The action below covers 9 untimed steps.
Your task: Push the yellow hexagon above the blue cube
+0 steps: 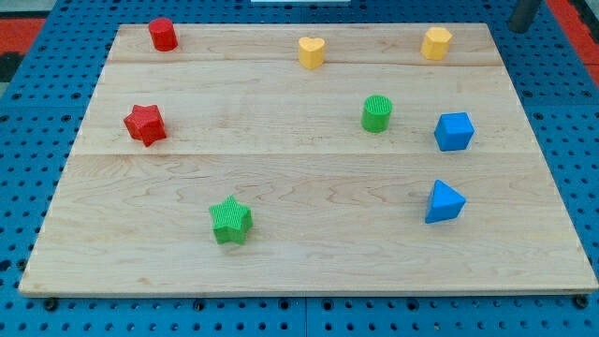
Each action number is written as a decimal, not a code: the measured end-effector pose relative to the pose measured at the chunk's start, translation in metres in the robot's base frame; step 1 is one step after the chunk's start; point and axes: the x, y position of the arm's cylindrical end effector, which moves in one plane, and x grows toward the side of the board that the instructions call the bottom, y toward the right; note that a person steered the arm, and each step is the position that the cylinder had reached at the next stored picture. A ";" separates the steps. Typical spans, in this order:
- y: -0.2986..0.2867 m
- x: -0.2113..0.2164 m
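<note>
Camera view: wooden board (309, 271) on blue pegboard table (19, 187), eight blocks spread out.
Tip: dark rod pokes in at view's top right corner (520, 28), off the board, just past its top right corner; lowest bit seen there (can't tell if it touches the surface). It's a bare rod, no jaws, so nothing gripped, touching no block.
Yellow hexagon (436, 43): near board's top edge, view's right, closest block to my tip but clear of it.
Blue cube (454, 131): right side, below the yellow hexagon w/ a gap, hexagon sits a touch to its left.
Green cylinder (376, 113): just left of the blue cube, apart.
Yellow heart (312, 51): top edge, centre-ish, well left of the hexagon.
Blue triangle block (445, 202): under the cube, lower right.
Green star (231, 221): lower left of centre, alone.
Red star (145, 124): left side, mid height.
Red block (163, 34): top left corner area, shape approx cylinder or hexagon, can't tell.
</note>
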 end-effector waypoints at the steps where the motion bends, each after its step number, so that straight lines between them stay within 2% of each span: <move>1: -0.027 0.021; 3: -0.047 0.012; 4: -0.054 0.027; 5: -0.112 -0.007; 6: -0.137 0.001; 8: -0.145 0.085; 9: -0.139 0.046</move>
